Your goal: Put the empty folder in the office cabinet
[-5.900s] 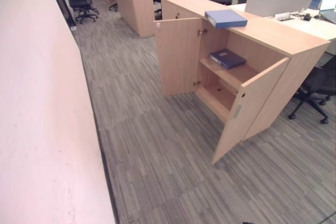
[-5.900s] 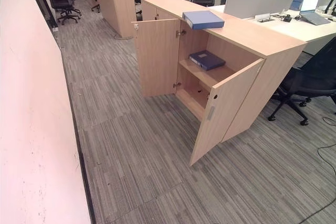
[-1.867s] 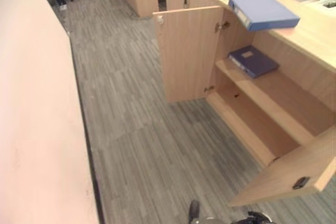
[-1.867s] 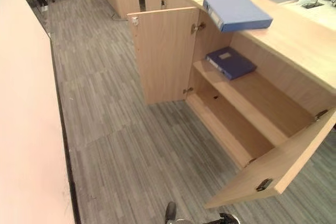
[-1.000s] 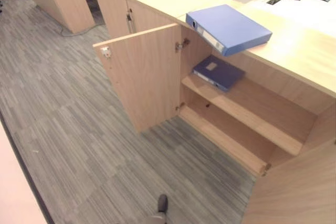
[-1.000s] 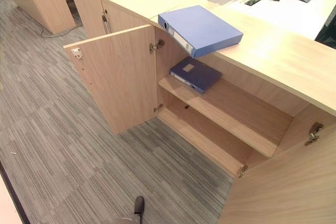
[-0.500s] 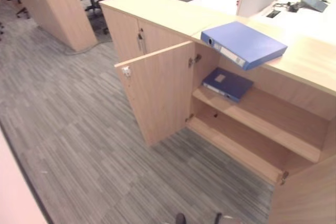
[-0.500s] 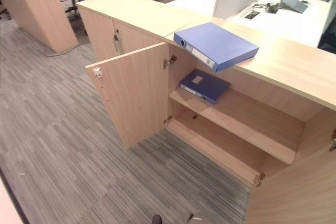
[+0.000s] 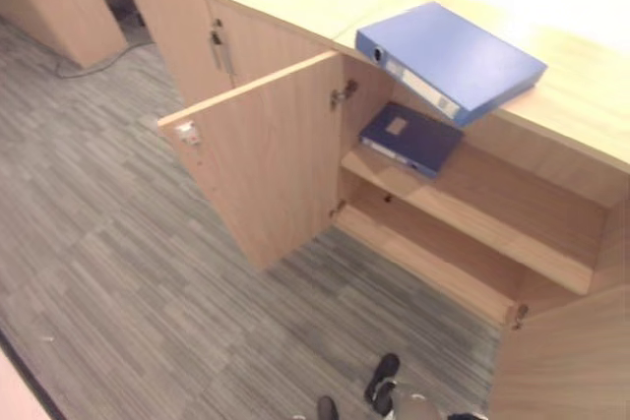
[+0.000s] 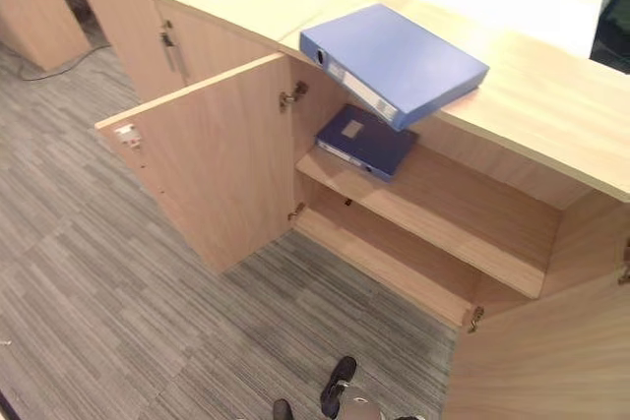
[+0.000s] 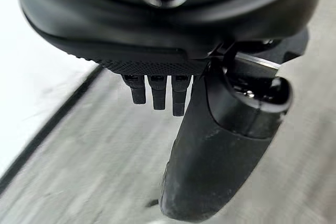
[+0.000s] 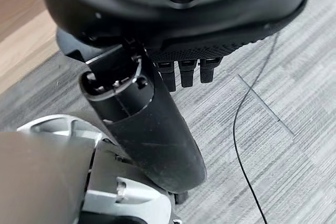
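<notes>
The blue folder lies flat on the cabinet top, one corner overhanging the open cabinet; being empty, stiff and probably light, it suits an edge pinch, while both relaxed robot hands hold nothing.

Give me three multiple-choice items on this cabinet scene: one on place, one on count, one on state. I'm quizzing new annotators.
1. Where does the light blue folder lie?
A. on the cabinet top
B. on the floor
C. on the bottom shelf

2. How many folders show?
A. one
B. two
C. four

3. The cabinet's left door is
A. shut
B. open
C. missing

Answers: 1 A, it overhangs the top's front edge; 2 B, with a dark blue folder on the middle shelf; 3 B, it stands swung outward.
</notes>
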Robot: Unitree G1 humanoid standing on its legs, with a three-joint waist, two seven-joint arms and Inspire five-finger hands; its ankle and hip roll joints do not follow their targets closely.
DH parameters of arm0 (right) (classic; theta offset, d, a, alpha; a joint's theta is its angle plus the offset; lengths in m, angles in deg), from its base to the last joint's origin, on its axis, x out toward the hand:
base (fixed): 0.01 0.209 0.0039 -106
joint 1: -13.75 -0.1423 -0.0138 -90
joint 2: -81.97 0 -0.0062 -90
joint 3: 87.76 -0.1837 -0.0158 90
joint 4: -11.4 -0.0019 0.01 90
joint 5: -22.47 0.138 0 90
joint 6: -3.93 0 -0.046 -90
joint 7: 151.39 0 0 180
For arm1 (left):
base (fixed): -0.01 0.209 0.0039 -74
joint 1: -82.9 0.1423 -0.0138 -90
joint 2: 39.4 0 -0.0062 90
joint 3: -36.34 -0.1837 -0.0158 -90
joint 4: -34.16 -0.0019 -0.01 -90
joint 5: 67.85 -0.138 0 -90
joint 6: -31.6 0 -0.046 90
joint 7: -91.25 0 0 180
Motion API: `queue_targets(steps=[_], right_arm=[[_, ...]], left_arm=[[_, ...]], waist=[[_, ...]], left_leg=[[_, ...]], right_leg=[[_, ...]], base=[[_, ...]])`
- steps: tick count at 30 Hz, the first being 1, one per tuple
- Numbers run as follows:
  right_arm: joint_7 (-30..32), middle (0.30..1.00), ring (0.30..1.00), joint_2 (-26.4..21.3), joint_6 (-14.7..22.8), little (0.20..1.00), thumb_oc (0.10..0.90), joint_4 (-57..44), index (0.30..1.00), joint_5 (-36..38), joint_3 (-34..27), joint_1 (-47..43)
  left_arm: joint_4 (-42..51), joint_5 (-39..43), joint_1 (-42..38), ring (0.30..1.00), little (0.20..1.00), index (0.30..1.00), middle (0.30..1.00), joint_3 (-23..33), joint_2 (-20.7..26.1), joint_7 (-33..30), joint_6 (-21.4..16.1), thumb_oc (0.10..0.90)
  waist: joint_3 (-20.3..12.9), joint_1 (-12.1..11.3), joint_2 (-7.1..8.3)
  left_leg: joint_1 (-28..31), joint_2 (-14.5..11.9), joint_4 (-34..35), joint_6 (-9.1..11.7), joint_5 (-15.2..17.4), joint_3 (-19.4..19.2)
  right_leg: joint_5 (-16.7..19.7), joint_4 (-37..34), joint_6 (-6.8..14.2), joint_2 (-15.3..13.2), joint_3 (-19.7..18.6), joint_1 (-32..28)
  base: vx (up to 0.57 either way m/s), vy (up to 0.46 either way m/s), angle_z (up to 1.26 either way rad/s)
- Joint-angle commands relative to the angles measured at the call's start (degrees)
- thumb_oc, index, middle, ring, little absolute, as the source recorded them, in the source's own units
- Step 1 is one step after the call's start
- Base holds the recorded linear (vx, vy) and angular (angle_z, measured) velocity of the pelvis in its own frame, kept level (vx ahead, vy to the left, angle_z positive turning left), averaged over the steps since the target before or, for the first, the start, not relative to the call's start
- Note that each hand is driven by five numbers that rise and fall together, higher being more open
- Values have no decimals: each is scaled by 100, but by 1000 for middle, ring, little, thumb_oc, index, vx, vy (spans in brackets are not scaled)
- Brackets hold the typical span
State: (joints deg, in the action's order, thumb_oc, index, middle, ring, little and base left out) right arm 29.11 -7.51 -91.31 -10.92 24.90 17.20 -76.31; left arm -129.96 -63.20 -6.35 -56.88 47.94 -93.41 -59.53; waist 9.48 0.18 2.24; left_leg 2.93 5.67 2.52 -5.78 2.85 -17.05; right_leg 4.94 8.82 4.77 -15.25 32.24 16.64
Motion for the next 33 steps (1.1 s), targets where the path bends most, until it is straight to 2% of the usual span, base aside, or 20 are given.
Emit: queue_targets(steps=[1,3,5,10,14,15,17,18,19,20,21,22,23,24,25,26,27,28,30,33], right_arm=[[190,900,900,55,302,900,800,-383,900,418,117,-586],[216,900,900,62,318,900,800,-365,900,444,122,-596],[348,900,900,59,286,900,800,204,900,515,-11,-633],[386,900,900,-31,299,900,800,642,900,686,-284,-558],[414,900,900,-58,289,900,800,820,900,756,-393,-488],[421,900,900,-59,288,900,800,881,900,754,-399,-458],[427,900,900,-76,292,900,800,913,900,757,-408,-452],[427,900,900,-75,292,900,800,913,900,757,-408,-452],[450,900,900,-90,309,900,800,905,900,776,-426,-449],[495,900,900,-125,307,900,800,867,900,808,-446,-476],[495,900,900,-124,307,900,800,866,900,808,-447,-476],[525,900,900,-137,336,900,800,795,900,845,-443,-524],[531,900,900,-174,349,900,800,702,900,850,-465,-503],[526,900,900,-182,344,900,800,664,900,793,-430,-475],[518,900,900,-188,353,900,800,613,900,723,-377,-441],[530,900,900,-204,367,900,800,563,900,674,-329,-437],[530,900,900,-204,367,900,800,563,900,674,-328,-437],[512,900,900,-212,368,900,800,483,900,629,-281,-452],[490,900,900,-216,372,900,800,479,900,569,-282,-440],[311,900,900,-269,335,900,800,506,900,646,-322,-477]], left_arm=[[-88,380,-332,900,900,900,900,-57,65,-166,-150,800],[-54,412,-363,900,900,900,900,-93,73,-188,-172,800],[8,471,-434,900,900,900,900,-181,-26,-185,-183,800],[3,353,-505,900,900,900,900,-338,-15,-142,-173,800],[56,268,-568,900,900,900,900,-461,-30,-127,-176,800],[164,267,-547,900,900,900,900,-509,-53,-110,-203,800],[294,314,-524,900,900,900,900,-524,-61,-102,-220,800],[295,314,-523,900,900,900,900,-525,-60,-102,-219,800],[391,369,-507,900,900,900,900,-533,-54,-120,-238,800],[563,434,-465,900,900,900,900,-584,-80,-135,-250,800],[564,434,-464,900,900,900,900,-585,-79,-135,-249,800],[800,495,-348,900,900,900,900,-656,-106,-105,-271,800],[1068,667,-215,900,900,900,900,-689,-95,-51,-302,800],[1206,692,-168,900,900,900,900,-701,-73,-17,-292,800],[1319,737,-100,900,900,900,900,-697,-47,-12,-305,800],[1463,810,-30,900,900,900,900,-676,-19,-11,-300,800],[1463,810,-30,900,900,900,900,-676,-19,-11,-299,800],[1713,927,80,900,900,900,900,-674,-23,25,-294,800],[1680,893,130,900,900,900,900,-696,-80,40,-301,800],[1318,797,82,900,900,900,900,-759,-128,92,-303,800]], waist=[[375,51,-17],[395,72,-30],[418,184,-138],[354,355,-318],[285,460,-361],[262,473,-344],[287,422,-256],[288,424,-259],[315,364,-194],[380,278,-72],[379,275,-76],[409,145,45],[400,35,137],[385,-8,148],[388,-70,114],[384,-155,89],[382,-154,91],[361,-264,5],[288,-282,-34],[72,-211,-160]], left_leg=[[348,-860,248,895,220,669],[360,-877,248,894,236,654],[458,-935,248,887,334,604],[673,-1068,248,950,354,504],[755,-1216,-32,1048,339,393],[627,-1318,-692,1104,120,401],[331,-1337,-1568,1103,-154,511],[321,-1345,-1588,1107,-144,516],[64,-1320,-2088,1107,-348,655],[-369,-1307,-2612,1000,-382,805],[-378,-1313,-2630,1000,-372,805],[-752,-1367,-2648,891,-150,870],[-971,-1438,-2159,886,-87,1130],[-977,-1463,-1846,914,-175,1254],[-1002,-1530,-1529,989,-303,1431],[-1109,-1629,-1167,1091,-627,1691],[-1110,-1627,-1162,1091,-631,1691],[-1113,-1811,-713,1197,-889,2189],[-935,-1742,-728,1250,-729,2446],[-536,-1667,-338,1277,-611,2314]], right_leg=[[486,-208,265,247,-265,-81],[440,-84,254,242,-304,2],[331,167,211,255,-403,121],[71,452,112,331,-549,164],[-88,444,2,472,-663,68],[-201,272,-128,682,-801,-193],[-278,11,-260,860,-913,-518],[-276,4,-263,867,-909,-522],[-328,-117,-342,936,-974,-675],[-404,-225,-396,943,-1150,-868],[-405,-223,-397,948,-1150,-865],[-411,-288,-332,861,-1387,-1037],[-408,-337,-229,791,-1599,-1183],[-408,-358,-210,786,-1697,-1217],[-449,-360,-185,837,-1815,-1289],[-460,-395,-149,879,-1974,-1351],[-459,-396,-149,878,-1973,-1349],[-503,-340,-83,976,-2367,-1413],[-437,-388,-1,970,-2581,-1445],[-331,-539,94,872,-2752,-1512]], base=[[-5,-17,-15],[48,-31,-19],[122,-43,-38],[129,-38,-10],[136,-75,-2],[126,-137,-16],[115,-136,-24],[60,-100,-30],[75,-82,-55],[75,-80,-56],[111,40,-90],[203,172,-114],[255,212,-126],[253,203,-97],[184,162,-66],[133,121,-73],[211,219,-108],[171,212,-121],[150,240,-123],[119,229,-124]])
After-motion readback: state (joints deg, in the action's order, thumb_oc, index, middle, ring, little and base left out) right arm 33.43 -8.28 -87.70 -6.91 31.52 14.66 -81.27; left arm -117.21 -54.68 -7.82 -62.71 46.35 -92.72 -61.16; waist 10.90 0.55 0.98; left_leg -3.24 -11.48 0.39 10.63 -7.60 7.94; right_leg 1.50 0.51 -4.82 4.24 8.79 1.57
